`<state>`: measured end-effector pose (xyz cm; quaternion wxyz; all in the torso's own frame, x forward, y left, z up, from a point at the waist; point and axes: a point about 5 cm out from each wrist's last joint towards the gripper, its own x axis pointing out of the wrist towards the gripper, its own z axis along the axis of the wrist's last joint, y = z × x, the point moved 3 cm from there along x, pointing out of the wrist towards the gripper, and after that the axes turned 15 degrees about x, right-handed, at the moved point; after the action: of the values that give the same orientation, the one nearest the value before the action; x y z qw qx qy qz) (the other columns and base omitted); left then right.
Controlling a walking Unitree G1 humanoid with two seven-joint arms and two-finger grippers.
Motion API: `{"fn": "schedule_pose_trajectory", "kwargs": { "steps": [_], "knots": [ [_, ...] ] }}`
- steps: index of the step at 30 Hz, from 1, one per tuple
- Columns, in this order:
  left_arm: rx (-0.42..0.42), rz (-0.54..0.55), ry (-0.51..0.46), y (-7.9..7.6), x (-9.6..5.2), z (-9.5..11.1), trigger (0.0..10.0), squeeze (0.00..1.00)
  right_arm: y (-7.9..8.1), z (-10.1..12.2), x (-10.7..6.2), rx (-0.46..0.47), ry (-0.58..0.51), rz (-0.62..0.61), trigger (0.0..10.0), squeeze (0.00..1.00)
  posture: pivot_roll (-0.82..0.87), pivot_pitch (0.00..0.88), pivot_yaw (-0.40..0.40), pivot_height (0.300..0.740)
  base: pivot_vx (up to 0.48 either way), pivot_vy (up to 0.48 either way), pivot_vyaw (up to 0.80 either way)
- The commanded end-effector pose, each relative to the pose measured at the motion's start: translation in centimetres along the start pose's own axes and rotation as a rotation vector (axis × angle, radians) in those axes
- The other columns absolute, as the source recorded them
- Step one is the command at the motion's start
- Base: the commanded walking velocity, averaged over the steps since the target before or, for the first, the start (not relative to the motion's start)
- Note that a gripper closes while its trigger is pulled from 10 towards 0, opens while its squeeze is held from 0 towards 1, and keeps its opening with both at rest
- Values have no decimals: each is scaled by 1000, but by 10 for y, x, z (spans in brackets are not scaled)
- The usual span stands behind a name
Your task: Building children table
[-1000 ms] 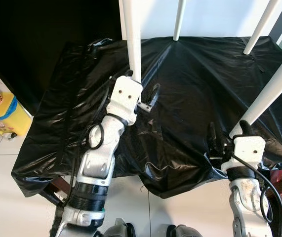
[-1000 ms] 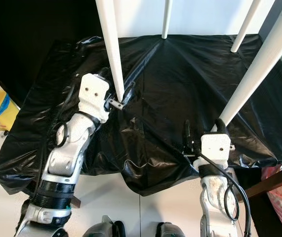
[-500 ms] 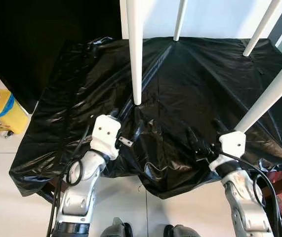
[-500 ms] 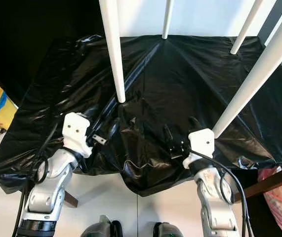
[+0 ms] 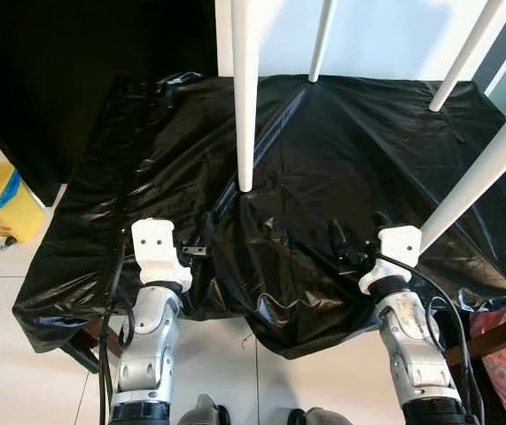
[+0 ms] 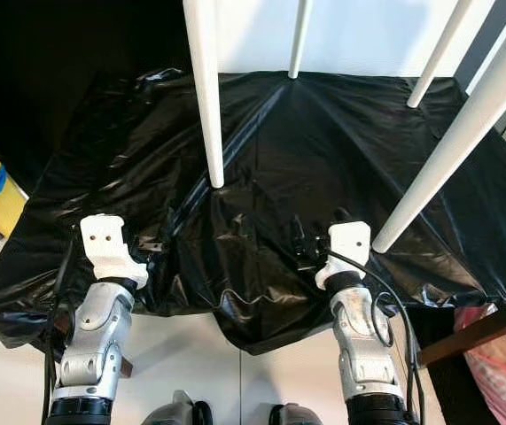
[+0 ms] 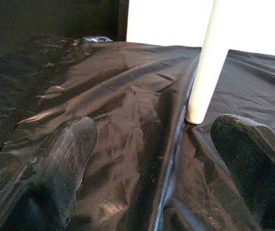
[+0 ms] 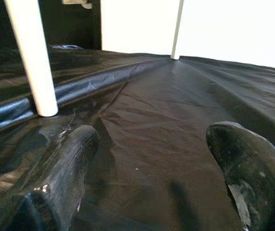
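Children table: I see it upright on the worktop, its top above and out of view, with 4 white legs pointing down onto a black plastic sheet. I judge it is standing on its own legs.
Near-left leg (image 5: 245,97): it stands upright ahead of my left end effector, well apart from it; its foot presses the sheet into a dimple.
Near-right leg (image 5: 474,181): it leans outward, with its base just beside my right end effector, on that effector's outer side.
Far legs: 1 far leg (image 5: 322,40) and a second far leg (image 5: 462,55) rise beyond both end effectors, at the back of the sheet.
Left end effector (image 7: 156,159): its 2 black fingers are spread apart with nothing between them, low over the front edge of the sheet, aimed at the near-left leg.
Right end effector (image 8: 149,168): also spread apart and empty, low over the sheet, looking across it toward the far legs.
Black plastic sheet: it drapes over the worktop edge on my side, probably there to protect the worktop from scuffs.
Stage: with all 4 legs standing and both end effectors free, I judge the leg fitting looks largely complete; I cannot tell how tight each leg is.
Yellow container (image 5: 0,199): it sits on the floor, well off to the outer side of my left end effector, clear of the work.
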<state>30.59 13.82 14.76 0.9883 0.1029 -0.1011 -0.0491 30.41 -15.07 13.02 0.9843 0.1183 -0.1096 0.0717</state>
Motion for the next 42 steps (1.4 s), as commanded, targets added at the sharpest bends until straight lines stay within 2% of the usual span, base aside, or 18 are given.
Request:
{"fn": "schedule_pose_trajectory", "kwargs": {
  "steps": [1,2,4,5,10,13,16,18,20,24,28,31,34,37,38,40,41,42],
  "knots": [
    [-26,-40,-9,-10,-1,-1,10000,0,0,-7,-4,-1,22,9,10000,0,19,46,-63,740,0,0,0],
    [-54,-163,-48,-25,-11,3,10000,0,15,-13,-12,8,60,121,10000,0,19,43,-62,740,0,0,0],
    [-60,-213,-63,-30,-16,5,10000,0,21,-14,-16,19,76,177,10000,0,20,42,-62,740,0,0,0],
    [-54,-280,-81,-36,-24,6,10000,0,25,-16,-21,17,99,247,10000,0,24,40,-63,740,0,0,0],
    [-23,-427,-131,-44,-41,8,10000,0,26,-17,-28,-3,149,371,10000,0,27,45,-67,740,0,0,0],
    [19,-633,-184,-60,-68,10,10000,0,34,-20,-41,-42,209,571,10000,0,27,58,-69,740,0,0,0],
    [29,-709,-188,-62,-77,10,10000,0,39,-21,-50,-53,235,659,10000,0,32,63,-70,740,0,0,0],
    [52,-798,-179,-61,-91,8,10000,0,38,-26,-61,-74,295,759,10000,0,37,67,-71,740,0,0,0],
    [70,-845,-171,-59,-99,6,10000,0,37,-27,-64,-78,321,791,10000,0,39,70,-71,740,0,0,0],
    [121,-991,-121,-55,-123,-6,10000,0,29,-35,-78,-102,435,896,10000,0,44,75,-68,740,0,0,0],
    [175,-1173,-26,-52,-151,-23,10000,0,17,-49,-96,-148,590,1010,10000,0,46,77,-62,740,0,0,0],
    [207,-1260,36,-50,-166,-33,10000,0,8,-61,-108,-190,685,1062,10000,0,51,78,-59,740,0,0,0],
    [228,-1426,170,-44,-197,-58,10000,0,-6,-78,-118,-248,791,1073,10000,0,56,79,-58,740,0,0,0],
    [237,-1443,197,-43,-203,-63,10000,0,-9,-83,-118,-254,807,1062,10000,0,58,76,-58,740,0,0,0],
    [240,-1430,244,-42,-208,-71,10000,0,-15,-92,-119,-262,838,1025,10000,0,61,70,-57,740,0,0,0],
    [237,-1397,271,-41,-208,-76,10000,0,-18,-97,-119,-271,848,999,10000,0,61,67,-57,740,0,0,0],
    [215,-1310,327,-40,-208,-86,10000,0,-25,-109,-122,-272,872,924,10000,0,60,63,-53,740,0,0,0],
    [215,-1310,327,-40,-208,-86,10000,0,-25,-109,-122,-272,872,924,10000,0,60,63,-53,740,0,0,0]
  ]
}}
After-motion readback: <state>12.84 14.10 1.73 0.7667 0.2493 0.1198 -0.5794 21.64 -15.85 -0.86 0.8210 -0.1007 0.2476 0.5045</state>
